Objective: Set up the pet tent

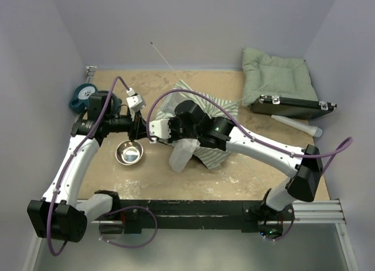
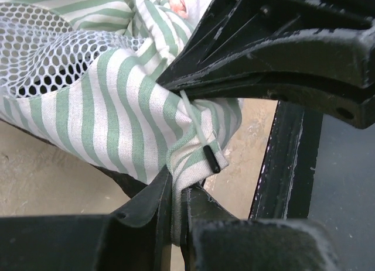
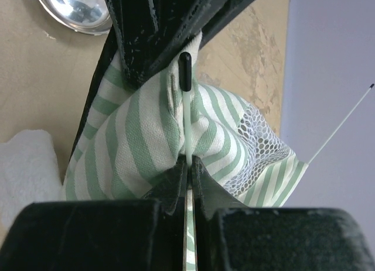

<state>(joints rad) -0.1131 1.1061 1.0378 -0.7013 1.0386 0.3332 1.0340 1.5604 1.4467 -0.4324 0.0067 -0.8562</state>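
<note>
The green-and-white striped pet tent (image 1: 211,158) is seen crumpled at the middle of the table (image 1: 246,177), near a metal bowl (image 1: 129,153). A fold of its fabric is pinched by the left end effector (image 2: 176,189). Its thin black-tipped pole (image 3: 186,116) is clamped, together with fabric, by the right end effector (image 3: 188,163).

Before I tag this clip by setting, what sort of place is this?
Likely a robotics test cell: plain walls box in the table, the left arm and right arm are bolted to a metal rail at its near edge, and the pet tent and steel bowl look like props.
</note>
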